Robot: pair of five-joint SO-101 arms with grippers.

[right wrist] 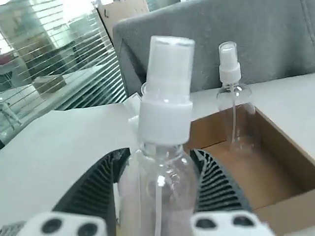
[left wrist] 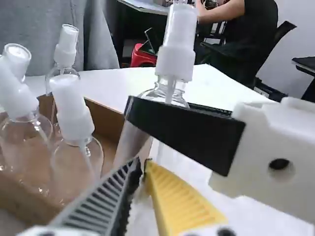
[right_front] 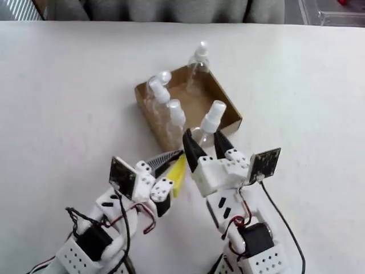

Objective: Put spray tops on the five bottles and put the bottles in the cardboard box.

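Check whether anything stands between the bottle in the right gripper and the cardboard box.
Nothing visible does. The held bottle is at the near wall of the cardboard box, with bare floor beyond; other bottles stand at its left side and far corner.

The right tool [right_front: 203, 138] holds a bottle [right_front: 214, 117] at the near edge of the cardboard box [right_front: 194, 103]; beyond it, four bottles [right_front: 175, 114] stand inside.

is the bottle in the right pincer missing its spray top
No, the bottle held in the right pincer has a white spray top seated on its neck.
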